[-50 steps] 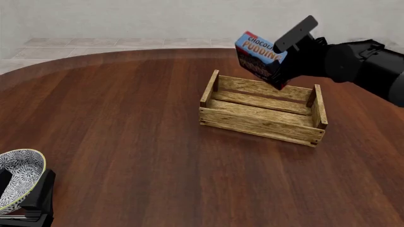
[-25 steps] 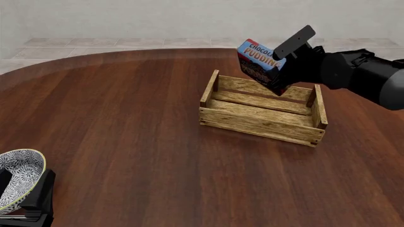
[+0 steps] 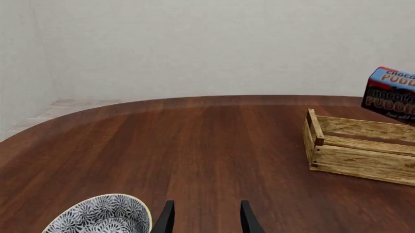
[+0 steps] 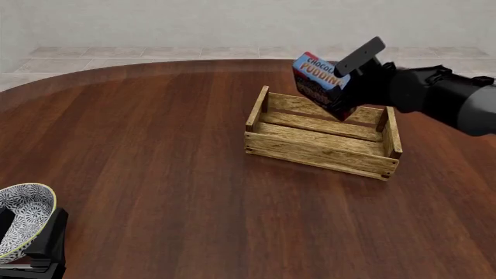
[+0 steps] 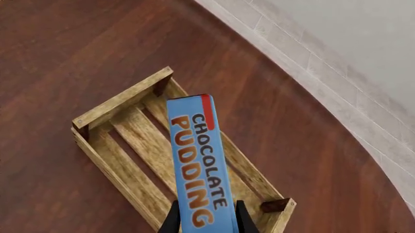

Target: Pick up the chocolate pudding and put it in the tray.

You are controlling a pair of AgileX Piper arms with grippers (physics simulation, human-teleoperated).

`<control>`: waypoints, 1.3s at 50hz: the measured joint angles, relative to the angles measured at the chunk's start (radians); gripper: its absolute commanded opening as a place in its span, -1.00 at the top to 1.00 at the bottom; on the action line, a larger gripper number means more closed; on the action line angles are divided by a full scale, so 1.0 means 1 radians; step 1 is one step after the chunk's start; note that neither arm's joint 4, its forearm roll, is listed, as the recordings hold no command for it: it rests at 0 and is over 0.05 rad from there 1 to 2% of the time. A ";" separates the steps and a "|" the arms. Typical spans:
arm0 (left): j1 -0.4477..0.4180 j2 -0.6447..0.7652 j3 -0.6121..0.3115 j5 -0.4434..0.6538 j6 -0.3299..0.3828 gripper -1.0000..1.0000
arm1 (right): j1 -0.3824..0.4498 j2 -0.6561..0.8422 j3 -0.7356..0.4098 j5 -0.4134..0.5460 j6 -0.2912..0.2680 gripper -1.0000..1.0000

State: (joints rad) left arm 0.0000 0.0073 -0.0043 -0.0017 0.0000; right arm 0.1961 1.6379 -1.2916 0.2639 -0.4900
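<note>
While hanging tilted at upper right of front view, chocolate pudding [image 4: 316, 73] is sitting clamped in right pincer [image 4: 340, 87], above far side of tray [image 4: 319, 152], not touching it. Tray resting on desk [image 4: 155, 151], right of centre. Left pincer [image 3: 206, 221] idling with fingers apart, gripping nothing, patterned bowl [image 4: 22, 221] just beside it, lower left.

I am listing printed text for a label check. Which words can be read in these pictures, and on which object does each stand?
"CHOCOLATE PUDDING": on the blue top of the chocolate pudding, held by the right gripper.
Brown face of the carton: the same words, cut off at the picture's edge.
The tray and bowl: no text.
</note>
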 measured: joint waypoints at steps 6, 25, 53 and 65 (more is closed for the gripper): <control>0.000 0.000 0.000 0.000 0.000 -1.00 | 0.001 0.008 0.008 -0.010 0.012 1.00; 0.000 0.000 0.000 0.000 0.000 -1.00 | 0.001 0.026 0.035 -0.045 0.037 1.00; 0.000 0.000 0.000 0.000 0.000 -1.00 | 0.004 0.054 0.071 -0.097 0.073 1.00; 0.000 0.000 0.000 0.000 0.000 -1.00 | 0.001 0.065 0.081 -0.117 0.086 1.00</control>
State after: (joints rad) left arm 0.0000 0.0073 -0.0043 -0.0017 0.0000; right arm 0.1968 1.7033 -1.2102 0.1473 -0.4042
